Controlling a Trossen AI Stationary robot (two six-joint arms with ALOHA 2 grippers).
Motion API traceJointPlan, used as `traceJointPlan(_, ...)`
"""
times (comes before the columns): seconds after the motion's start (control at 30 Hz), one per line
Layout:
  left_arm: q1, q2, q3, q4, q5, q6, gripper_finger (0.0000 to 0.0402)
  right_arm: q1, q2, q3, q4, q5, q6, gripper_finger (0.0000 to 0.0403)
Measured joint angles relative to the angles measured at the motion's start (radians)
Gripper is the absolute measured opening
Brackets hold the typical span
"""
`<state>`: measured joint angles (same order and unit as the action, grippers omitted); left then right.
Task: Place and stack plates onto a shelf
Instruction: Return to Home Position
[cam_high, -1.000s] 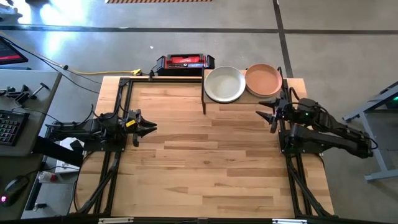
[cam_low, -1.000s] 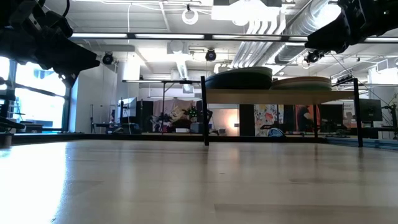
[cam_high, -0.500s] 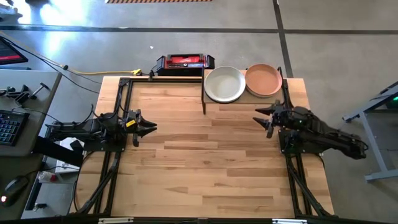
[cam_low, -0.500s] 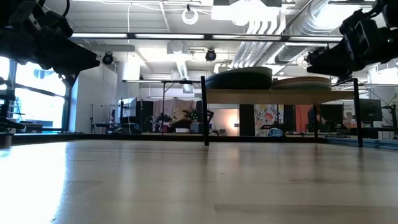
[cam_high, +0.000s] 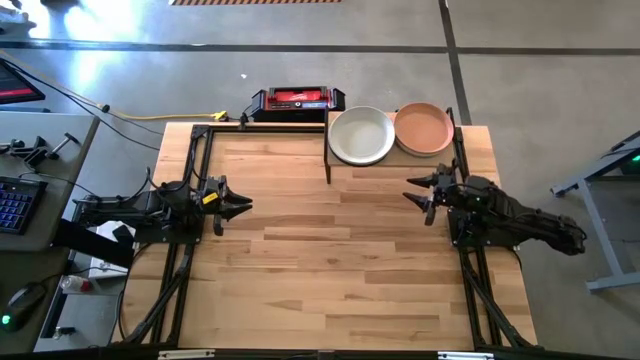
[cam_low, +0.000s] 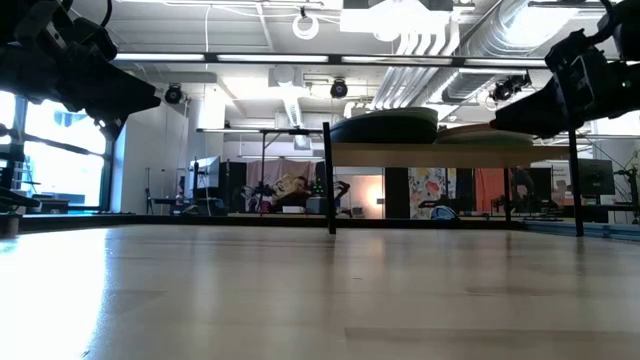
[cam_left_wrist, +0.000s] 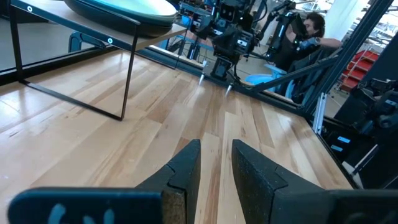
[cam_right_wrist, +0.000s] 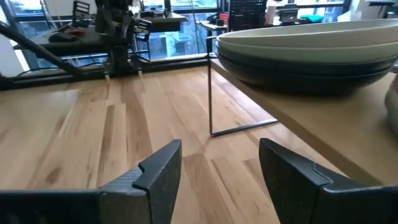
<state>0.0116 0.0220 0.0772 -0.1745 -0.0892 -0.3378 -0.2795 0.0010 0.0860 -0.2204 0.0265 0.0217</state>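
Apparently the stacking was finished, or very nearly. Seen from above, no plate lay on the wooden table (cam_high: 330, 270). Every plate in view sat on the shelf (cam_low: 430, 155) at the table's far edge, in two piles side by side. One pile was topped by a pale plate (cam_high: 361, 135), the other by a salmon plate (cam_high: 424, 128). The right wrist view showed light plates resting on a dark one (how many were in each pile could not be told). Judging by this, only parking the arms was left.

Both arms were held raised at the table's sides, pointing inward at each other. The right gripper (cam_high: 412, 192) hovered near the shelf's front right post, below the salmon pile, its fingers well apart and holding nothing. The left gripper (cam_high: 243, 205) hung over the table's left edge, well away from the shelf, its fingers narrowly apart and also empty.
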Motion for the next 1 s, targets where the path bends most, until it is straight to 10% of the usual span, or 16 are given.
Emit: traceJointPlan(1.0,0.0,0.0,0.0,0.0,0.0,0.0,0.0078,0.125,0.004,0.0,-0.002,0.0,0.004,0.02)
